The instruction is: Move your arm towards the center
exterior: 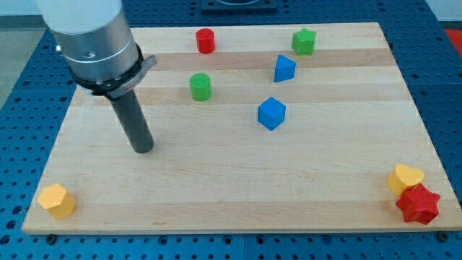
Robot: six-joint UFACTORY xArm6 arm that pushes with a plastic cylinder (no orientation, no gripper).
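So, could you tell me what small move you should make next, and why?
Probably slide my tip toward the view's right, since it sits left of the board's middle; that path looks clear, passing below the blue cube and green cylinder.

A: Where is my tip [144,149] sitting?
B: Left of centre on the wooden board [216,195], touching no block.
A: Nearest blocks?
B: The green cylinder [200,86] is standing up-right of it, the blue cube [271,113] farther right.

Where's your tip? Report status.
My tip down at board's left, clear of blocks. Centre lies rightward. Blue cube sits near centre; path otherwise open.
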